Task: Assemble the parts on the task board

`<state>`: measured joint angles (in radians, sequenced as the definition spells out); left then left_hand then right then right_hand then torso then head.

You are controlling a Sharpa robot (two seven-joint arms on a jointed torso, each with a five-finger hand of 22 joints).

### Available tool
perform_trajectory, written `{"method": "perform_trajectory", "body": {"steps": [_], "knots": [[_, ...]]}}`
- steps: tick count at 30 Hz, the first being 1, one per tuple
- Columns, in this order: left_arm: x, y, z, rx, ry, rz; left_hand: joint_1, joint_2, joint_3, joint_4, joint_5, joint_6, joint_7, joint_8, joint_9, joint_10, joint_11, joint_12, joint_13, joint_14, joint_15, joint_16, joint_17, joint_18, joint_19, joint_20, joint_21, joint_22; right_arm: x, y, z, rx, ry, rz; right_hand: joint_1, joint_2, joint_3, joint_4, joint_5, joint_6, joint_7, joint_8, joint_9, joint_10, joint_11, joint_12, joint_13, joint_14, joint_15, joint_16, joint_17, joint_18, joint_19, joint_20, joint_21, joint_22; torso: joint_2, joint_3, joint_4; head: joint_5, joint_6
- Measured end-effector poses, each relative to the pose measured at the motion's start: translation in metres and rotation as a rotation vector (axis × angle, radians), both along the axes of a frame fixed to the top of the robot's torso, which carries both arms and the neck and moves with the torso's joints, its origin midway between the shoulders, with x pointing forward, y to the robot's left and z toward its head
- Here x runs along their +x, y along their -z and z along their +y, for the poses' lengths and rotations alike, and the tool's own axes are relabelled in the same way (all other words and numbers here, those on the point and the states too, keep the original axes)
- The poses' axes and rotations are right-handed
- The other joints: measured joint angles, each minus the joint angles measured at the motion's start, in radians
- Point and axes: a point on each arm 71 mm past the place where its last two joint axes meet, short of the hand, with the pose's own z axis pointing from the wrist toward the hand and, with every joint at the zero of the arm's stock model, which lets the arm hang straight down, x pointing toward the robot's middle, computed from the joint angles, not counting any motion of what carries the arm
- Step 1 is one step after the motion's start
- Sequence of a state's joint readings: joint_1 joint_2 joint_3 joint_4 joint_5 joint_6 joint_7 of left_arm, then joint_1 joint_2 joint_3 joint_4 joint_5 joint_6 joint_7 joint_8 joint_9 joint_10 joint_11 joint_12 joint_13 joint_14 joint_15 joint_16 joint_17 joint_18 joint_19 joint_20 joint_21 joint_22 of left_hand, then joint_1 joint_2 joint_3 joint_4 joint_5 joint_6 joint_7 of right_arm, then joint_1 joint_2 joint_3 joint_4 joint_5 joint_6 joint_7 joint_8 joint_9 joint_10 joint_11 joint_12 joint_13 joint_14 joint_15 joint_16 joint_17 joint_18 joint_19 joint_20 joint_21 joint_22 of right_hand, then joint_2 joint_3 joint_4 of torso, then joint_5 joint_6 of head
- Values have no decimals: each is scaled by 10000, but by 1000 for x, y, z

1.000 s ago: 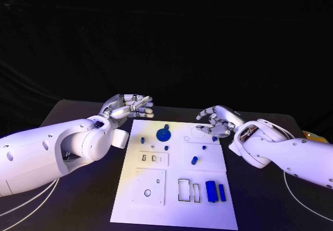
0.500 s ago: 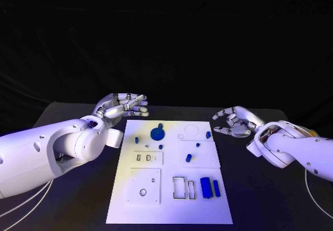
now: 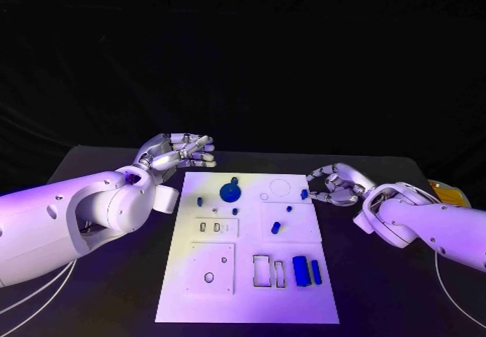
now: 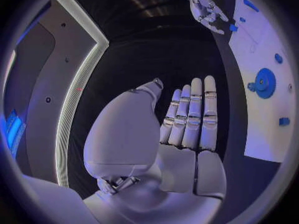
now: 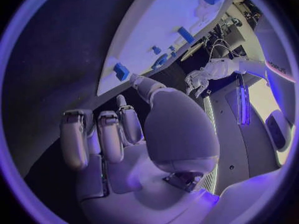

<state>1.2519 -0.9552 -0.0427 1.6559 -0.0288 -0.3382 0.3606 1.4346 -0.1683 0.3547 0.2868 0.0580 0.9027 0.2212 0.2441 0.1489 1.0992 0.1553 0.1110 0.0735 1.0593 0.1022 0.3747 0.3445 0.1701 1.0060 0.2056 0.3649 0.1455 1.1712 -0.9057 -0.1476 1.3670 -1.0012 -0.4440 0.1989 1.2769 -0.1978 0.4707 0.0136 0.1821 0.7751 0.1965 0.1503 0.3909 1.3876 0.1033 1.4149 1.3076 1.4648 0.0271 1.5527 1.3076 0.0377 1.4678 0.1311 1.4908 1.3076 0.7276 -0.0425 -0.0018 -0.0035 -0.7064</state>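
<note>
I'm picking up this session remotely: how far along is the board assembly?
Early, by the look of it. The blue gear sits near the task board's far end; whether it's properly seated I can't tell. In hand: nothing. The right hand hovers by a small blue part at the board's right edge; the left hand is open off the far-left corner. Left: the loose blue blocks beside empty slots.

I see a black table [image 3: 121,281] with the white board [image 3: 243,295] lying flat on its middle, long side running away from me. White cables [image 3: 41,298] trail over the table's near left corner, and 1 more [image 3: 451,298] curves over the near right side. A small orange and white object [image 3: 442,192] sits at the right edge; I cannot tell what it is.
</note>
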Motion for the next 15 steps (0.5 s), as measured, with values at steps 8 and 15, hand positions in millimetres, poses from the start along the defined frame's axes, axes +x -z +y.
{"method": "perform_trajectory", "body": {"steps": [8, 15], "knots": [[0, 0, 1, 6, -23, -1, 0, 0, 0, 0, 0, 0, 0, 0, 0, 37, -37, 0, -1, 0, 0, 0, -1, 0, 0, 0, 0, -8, 0, 11, 3, -79, 61, 303, 90, -11, 13, -70, 0, 0, 0, 0, 0, 52, 52, 0, -1, 26, 26, 0, -1, 0, -35, 34, 0, -1, 17, -9, 25, 9, -53], [0, 0, 2, 8, -29, -2, 0, 0, 0, 0, 0, 0, 0, 0, -1, 37, -36, 0, -1, 0, 0, 0, 4, 0, 0, 0, 0, -8, -1, 14, 6, -123, 57, 430, 90, -11, 82, -139, 0, 157, -10, 43, 25, 88, 88, 107, -1, 33, 33, 0, -1, 0, -35, 34, 57, -2, 23, -2, 22, 26, -92]]}}
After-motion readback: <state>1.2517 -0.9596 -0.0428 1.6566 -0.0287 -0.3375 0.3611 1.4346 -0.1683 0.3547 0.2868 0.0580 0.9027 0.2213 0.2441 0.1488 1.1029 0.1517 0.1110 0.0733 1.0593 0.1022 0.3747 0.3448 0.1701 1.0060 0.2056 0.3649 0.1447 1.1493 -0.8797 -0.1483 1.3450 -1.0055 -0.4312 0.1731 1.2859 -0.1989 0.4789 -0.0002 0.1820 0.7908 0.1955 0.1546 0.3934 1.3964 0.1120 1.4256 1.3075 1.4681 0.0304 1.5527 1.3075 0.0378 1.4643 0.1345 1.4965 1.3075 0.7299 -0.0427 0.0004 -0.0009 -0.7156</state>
